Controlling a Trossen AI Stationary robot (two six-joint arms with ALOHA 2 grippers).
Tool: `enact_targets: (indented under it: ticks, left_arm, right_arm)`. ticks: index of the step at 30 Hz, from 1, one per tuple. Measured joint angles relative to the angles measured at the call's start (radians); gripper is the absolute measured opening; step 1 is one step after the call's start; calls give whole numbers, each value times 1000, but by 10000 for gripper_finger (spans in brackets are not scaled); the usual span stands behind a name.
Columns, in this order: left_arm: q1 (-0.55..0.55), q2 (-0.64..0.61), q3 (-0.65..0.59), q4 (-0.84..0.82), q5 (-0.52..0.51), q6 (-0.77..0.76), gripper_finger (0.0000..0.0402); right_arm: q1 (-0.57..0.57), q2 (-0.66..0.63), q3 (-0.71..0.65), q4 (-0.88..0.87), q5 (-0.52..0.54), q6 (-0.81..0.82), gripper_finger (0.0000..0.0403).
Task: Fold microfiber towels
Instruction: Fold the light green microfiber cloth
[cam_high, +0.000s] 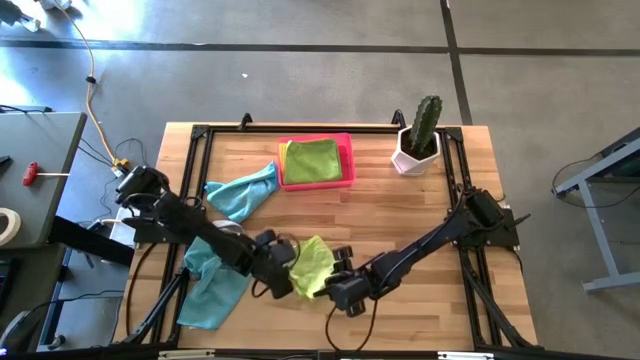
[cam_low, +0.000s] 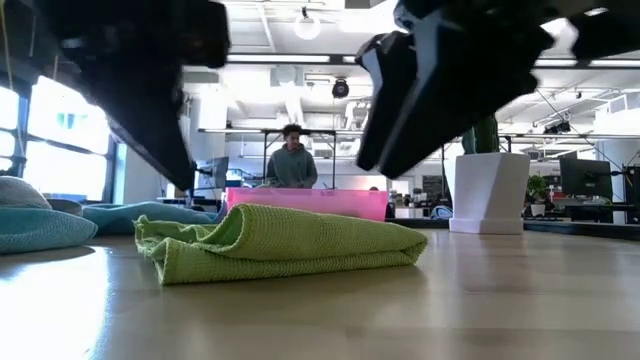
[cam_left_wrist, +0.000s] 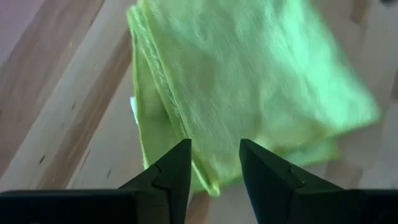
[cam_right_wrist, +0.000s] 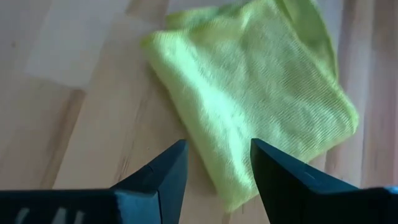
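High view shows both arms meeting near the desk's front edge, the left gripper (cam_high: 278, 270) and right gripper (cam_high: 340, 288) flanking a folded green towel (cam_high: 312, 262). Each wrist view shows its jaws parted and empty, hanging just above that towel with nothing pinched between them. From the low view the towel (cam_low: 280, 245) lies flat on the desk (cam_low: 480, 300), doubled over with a rounded fold on one side and looser layered edges on the other.

Judging by this, the fold is partly made and the next grasp matters. To do it well, each pair of jaws should come down on a corner of the loose edge, catching all layers together so none slips out, then lift only enough to clear the wood and carry the edge across evenly so the corners meet.

Farther out from the left jaws lie two teal towels (cam_high: 243, 192), one beside the arm and one toward the back. Beyond them sits a pink tray (cam_high: 348, 160) already holding folded towels, and a potted cactus (cam_high: 420, 135) stands at the far corner.
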Motion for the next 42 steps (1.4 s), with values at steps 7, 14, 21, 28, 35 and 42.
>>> enact_targets:
  ticks: [7,14,21,28,35,42]
  left_arm:
    - [119,12,0,9,213,-65,151]
    - [187,39,0,4,282,-60,174]
    - [190,72,0,9,353,-57,179]
    - [189,100,0,44,436,-65,179]
    - [189,100,0,57,436,-67,151]
    - [188,100,0,53,437,-49,75]
  right_arm:
    - [-2,-21,0,-100,-48,-27,167]
    - [-3,-24,0,-177,-58,-45,167]
    - [-3,-24,0,-181,-67,-61,167]
    - [-3,-24,0,-178,-68,-61,167]
    - [-3,-24,0,-177,-68,-61,167]
    - [-3,-24,0,-178,-68,-61,167]
